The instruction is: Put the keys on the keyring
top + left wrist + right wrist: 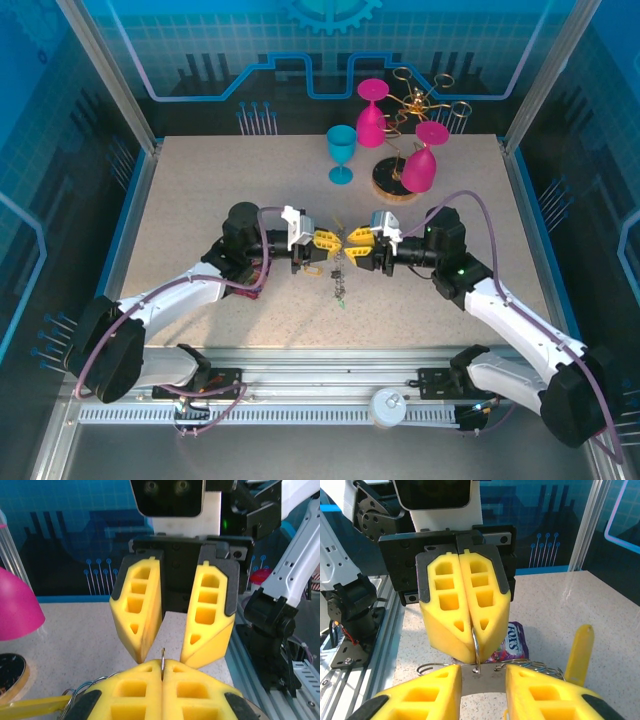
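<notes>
Keyring (483, 680) sits pinched between left end effector's (475, 652) closed fingertips (454, 642).

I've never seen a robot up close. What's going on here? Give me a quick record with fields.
Left end effector: closed on a thin wire loop
Right end effector: facing it tip to tip, fingers apart either side of the grey keyring; grip unclear
Keys: small cluster just below the meeting tips
Yellow tag: beside the left fingers
Candy packet: on the table underneath
Background: teal goblet, pink glasses on a gold rack
</notes>
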